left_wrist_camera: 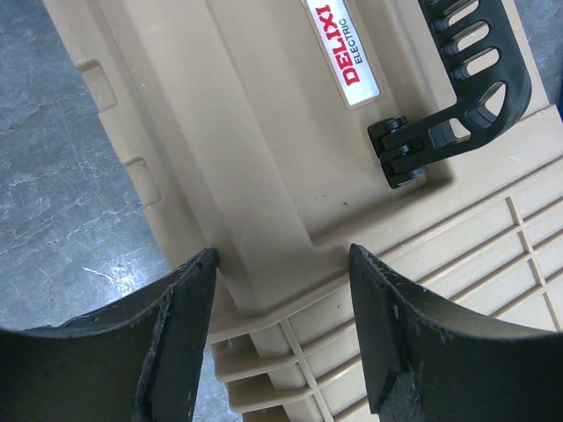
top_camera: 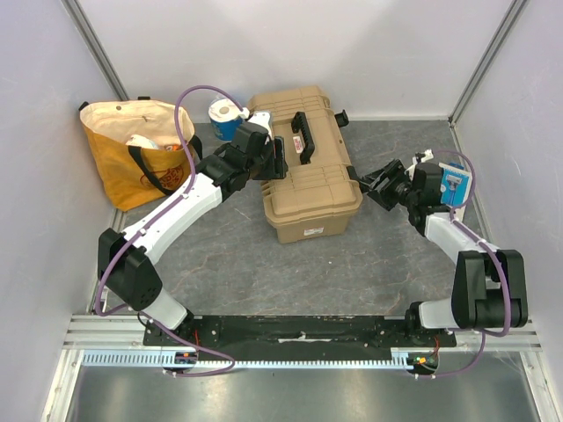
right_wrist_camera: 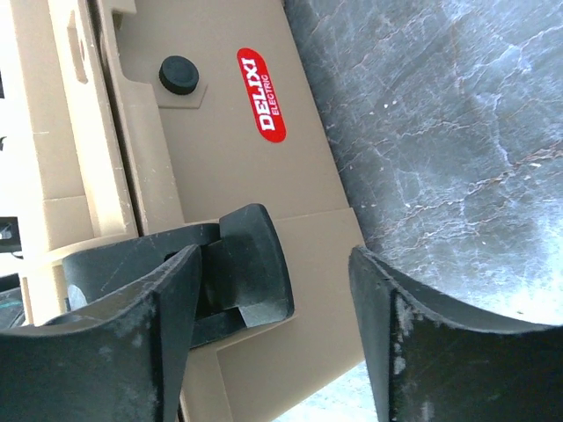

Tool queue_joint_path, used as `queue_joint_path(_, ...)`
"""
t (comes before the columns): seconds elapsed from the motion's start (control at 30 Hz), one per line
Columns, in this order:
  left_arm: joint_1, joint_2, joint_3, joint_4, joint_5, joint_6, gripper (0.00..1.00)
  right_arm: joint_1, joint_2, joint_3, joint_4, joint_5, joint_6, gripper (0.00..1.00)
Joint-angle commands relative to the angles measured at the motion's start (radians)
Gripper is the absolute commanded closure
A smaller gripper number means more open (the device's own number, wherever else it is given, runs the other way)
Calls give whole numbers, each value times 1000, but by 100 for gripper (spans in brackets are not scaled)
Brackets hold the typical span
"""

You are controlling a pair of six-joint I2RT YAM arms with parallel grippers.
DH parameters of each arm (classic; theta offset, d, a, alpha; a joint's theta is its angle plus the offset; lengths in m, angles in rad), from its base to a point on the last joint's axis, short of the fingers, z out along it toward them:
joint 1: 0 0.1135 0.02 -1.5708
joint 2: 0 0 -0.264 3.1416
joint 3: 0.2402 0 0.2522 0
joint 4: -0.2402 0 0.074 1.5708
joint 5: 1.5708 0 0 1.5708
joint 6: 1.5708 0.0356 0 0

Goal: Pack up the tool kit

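black base rail running along near edge | grey marbled tabletop spreading beyond | tan toolbox sitting closed mid-tabletop | left fingers gaping over its lid, right fingers gaping beside black side latch | yellow bag standing far-left | white walls enclosing

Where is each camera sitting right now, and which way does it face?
Top external: above and behind the arm bases, looking down at the table, toolbox and both arms.
Left wrist: on the left arm, looking onto the toolbox lid near its handle; the open left end effector shows.
Right wrist: on the right arm, facing the toolbox side and a latch; the open right end effector shows.
Shared: all three show the toolbox.
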Motion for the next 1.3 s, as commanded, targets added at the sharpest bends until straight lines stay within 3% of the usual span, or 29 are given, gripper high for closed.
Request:
queue_joint_path(0.0,-13,79,-35,-104,67,72,33,42,2,25,-236,165,-94,32)
queue_joint_path(0.33,-13,89,-53,-106,70,106,31,42,-11,217,-498,391,-255,40)
queue_joint_path(0.6,-11,95,-73,-106,74,124,31,67,93,395,-610,391,-426,66)
queue_joint_path(0.9,-11,87,-95,-106,80,144,31,190,213,476,-650,458,-500,79)
queue_joint_path(1.03,-13,87,-96,-104,99,153,31,200,233,484,-638,442,-531,82)
queue_joint_path(1.27,-11,93,-122,-77,207,187,31,214,290,530,-581,265,-669,87)
